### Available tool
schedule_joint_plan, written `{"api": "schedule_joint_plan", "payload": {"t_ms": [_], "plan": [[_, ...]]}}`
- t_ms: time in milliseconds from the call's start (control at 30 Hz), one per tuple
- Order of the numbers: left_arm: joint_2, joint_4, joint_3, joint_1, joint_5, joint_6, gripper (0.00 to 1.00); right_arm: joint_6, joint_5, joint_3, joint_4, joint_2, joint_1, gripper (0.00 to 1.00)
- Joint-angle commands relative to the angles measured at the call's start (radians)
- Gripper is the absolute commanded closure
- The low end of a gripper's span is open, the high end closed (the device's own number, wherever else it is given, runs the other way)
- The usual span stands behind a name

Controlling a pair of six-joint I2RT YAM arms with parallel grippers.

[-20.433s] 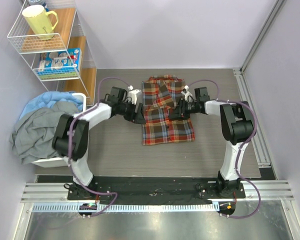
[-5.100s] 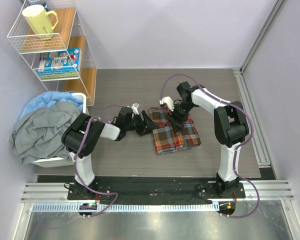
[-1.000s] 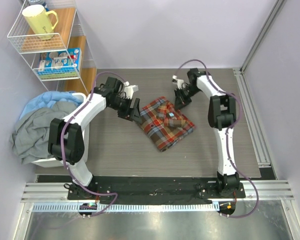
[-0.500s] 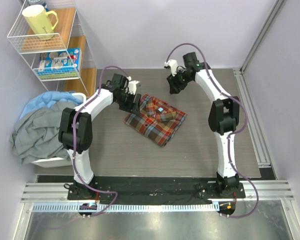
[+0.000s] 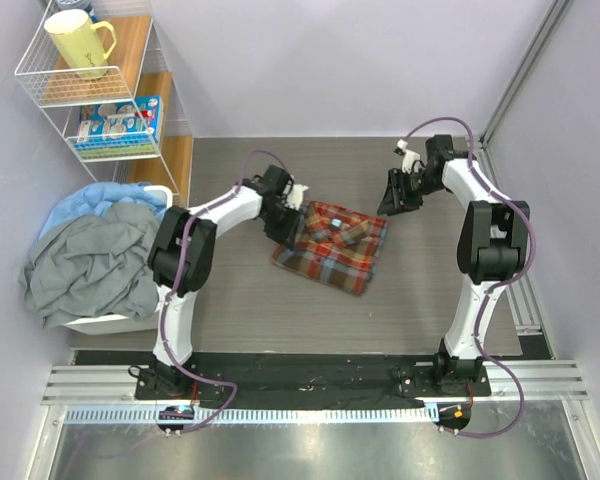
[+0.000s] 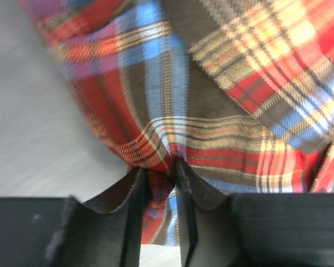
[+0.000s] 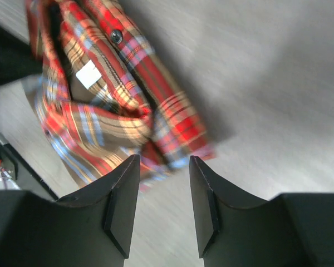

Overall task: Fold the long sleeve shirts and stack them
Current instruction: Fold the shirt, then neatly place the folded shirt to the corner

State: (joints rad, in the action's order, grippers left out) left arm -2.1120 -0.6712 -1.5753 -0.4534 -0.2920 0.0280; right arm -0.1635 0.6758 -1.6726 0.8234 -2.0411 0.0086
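Folded plaid shirt (image 5: 332, 245) is laid mid-table (image 5: 230, 300), slightly skewed. Its left edge is pinched in the left gripper (image 6: 158, 169), likely so the bundle can be dragged square. Right gripper (image 7: 164, 161) is held spread and empty just off the far-right corner, probably kept clear. Surface is grey wood-grain; a laundry basket (image 5: 100, 322) and a wire shelf (image 5: 100, 100) with a mug (image 5: 78, 42) are set at the left.
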Motion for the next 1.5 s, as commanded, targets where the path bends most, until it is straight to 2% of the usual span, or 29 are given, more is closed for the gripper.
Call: {"api": "schedule_joint_plan", "payload": {"t_ms": [0, 33, 100, 133, 167, 233, 267, 300, 400, 433, 467, 533, 667, 800, 867, 967, 1033, 1133, 1167, 1333, 1433, 1467], "plan": [[0.026, 0.054, 0.063, -0.111, -0.128, 0.284, 0.75, 0.029, -0.041, 0.054, -0.026, 0.119, -0.03, 0.54], [0.038, 0.073, 0.08, -0.108, -0.131, 0.321, 0.75, 0.018, -0.056, 0.072, -0.026, 0.142, -0.029, 0.54], [0.089, 0.137, 0.106, -0.085, -0.131, 0.388, 0.66, -0.001, -0.11, 0.088, -0.026, 0.162, -0.024, 0.52], [0.107, 0.162, 0.116, -0.073, -0.125, 0.409, 0.58, -0.005, -0.133, 0.103, -0.026, 0.189, -0.018, 0.51], [0.133, 0.191, 0.154, -0.044, -0.143, 0.438, 0.42, -0.019, -0.192, 0.112, -0.024, 0.202, -0.01, 0.48], [0.197, 0.217, 0.169, -0.016, -0.144, 0.438, 0.32, -0.025, -0.26, 0.148, -0.021, 0.24, 0.04, 0.44], [0.217, 0.207, 0.164, -0.011, -0.131, 0.425, 0.19, -0.024, -0.298, 0.168, -0.021, 0.289, 0.06, 0.38], [0.254, 0.185, 0.158, -0.005, -0.115, 0.388, 0.15, -0.016, -0.39, 0.212, -0.021, 0.317, 0.092, 0.33], [0.32, 0.136, 0.161, 0.022, -0.06, 0.321, 0.11, 0.066, -0.482, 0.336, -0.026, 0.426, 0.223, 0.15], [0.336, 0.122, 0.167, 0.036, -0.038, 0.303, 0.1, 0.091, -0.484, 0.371, -0.052, 0.453, 0.284, 0.06], [0.349, 0.117, 0.175, 0.045, -0.021, 0.291, 0.08, 0.12, -0.484, 0.408, -0.072, 0.494, 0.31, 0.03], [0.379, 0.11, 0.201, 0.068, 0.0, 0.265, 0.07, 0.189, -0.518, 0.485, -0.122, 0.513, 0.385, 0.02], [0.392, 0.072, 0.225, 0.09, 0.011, 0.227, 0.04, 0.283, -0.573, 0.478, -0.158, 0.438, 0.493, 0.01], [0.402, 0.059, 0.225, 0.107, 0.039, 0.205, 0.0, 0.328, -0.634, 0.442, -0.22, 0.285, 0.518, 0.0], [0.405, 0.049, 0.21, 0.108, 0.042, 0.165, 0.0, 0.27, -0.654, 0.409, -0.213, 0.218, 0.515, 0.0], [0.391, -0.027, 0.147, 0.11, 0.034, 0.099, 0.0, 0.202, -0.584, 0.358, -0.176, 0.13, 0.429, 0.0], [0.386, -0.07, 0.112, 0.113, 0.047, 0.067, 0.0, 0.168, -0.536, 0.337, -0.124, 0.093, 0.305, 0.0], [0.366, -0.108, 0.084, 0.128, 0.062, 0.018, 0.0, -0.02, -0.473, 0.248, -0.034, 0.03, 0.125, 0.02], [0.347, -0.117, 0.058, 0.133, 0.062, 0.003, 0.0, -0.154, -0.432, 0.193, -0.011, 0.013, 0.081, 0.02], [0.271, -0.165, -0.038, 0.176, 0.044, -0.023, 0.0, -0.47, -0.438, -0.105, 0.264, -0.204, -0.155, 0.05], [0.233, -0.168, -0.086, 0.191, 0.042, -0.056, 0.0, -0.684, -0.426, -0.315, 0.362, -0.355, -0.228, 0.05], [0.224, -0.174, -0.098, 0.193, 0.039, -0.057, 0.0, -0.73, -0.438, -0.431, 0.384, -0.42, -0.236, 0.05]]}}
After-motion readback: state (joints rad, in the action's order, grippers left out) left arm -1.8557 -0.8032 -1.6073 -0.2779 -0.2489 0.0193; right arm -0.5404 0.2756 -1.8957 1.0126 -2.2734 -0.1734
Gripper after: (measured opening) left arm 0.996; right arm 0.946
